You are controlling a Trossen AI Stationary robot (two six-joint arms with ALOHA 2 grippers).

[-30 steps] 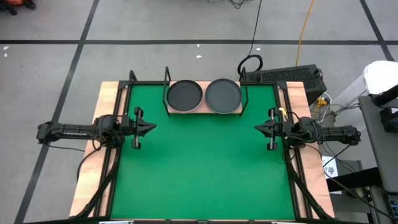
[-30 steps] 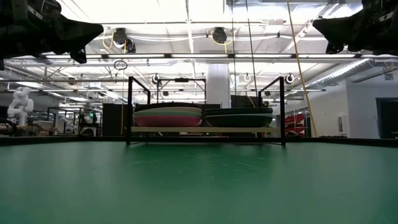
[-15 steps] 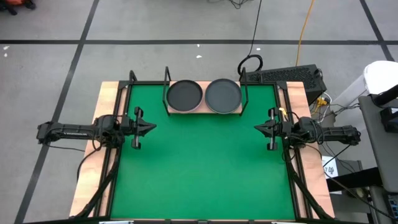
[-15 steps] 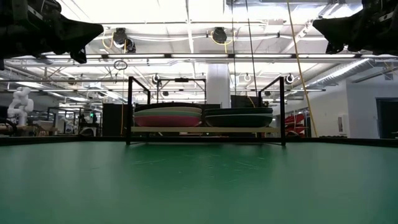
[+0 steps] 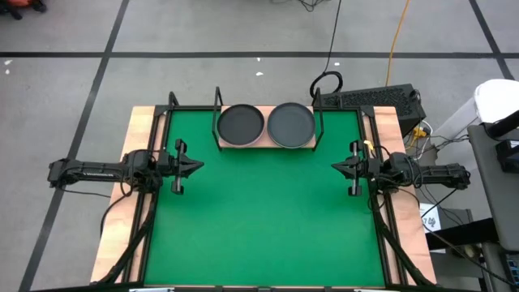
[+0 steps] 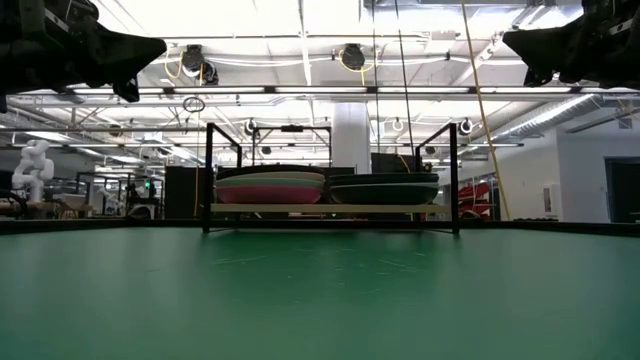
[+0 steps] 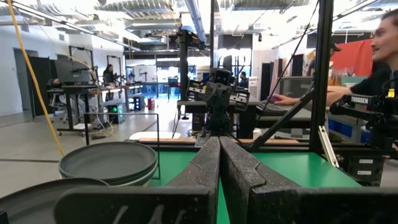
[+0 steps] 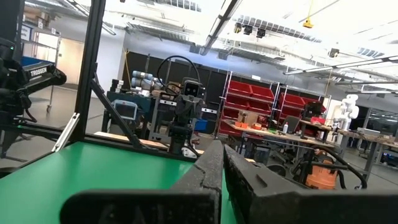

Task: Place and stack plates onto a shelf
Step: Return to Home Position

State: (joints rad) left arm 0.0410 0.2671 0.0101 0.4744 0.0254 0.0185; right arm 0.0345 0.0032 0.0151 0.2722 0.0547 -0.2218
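Note:
The plates stand in two stacks on the shelf at the table's far edge. The left stack has a dark grey plate on top; in the low view this stack shows pale green and magenta plates beneath. The right stack is topped dark grey too, seen from the side in the low view. The shelf board rests between black rod uprights. My left gripper hovers shut at the table's left side, my right gripper shut at the right side. Both touch nothing.
The green mat covers the table between the arms. A black frame runs along the table's edges. A person sits beyond the table in the left wrist view. Cables and a large black box lie past the far right corner.

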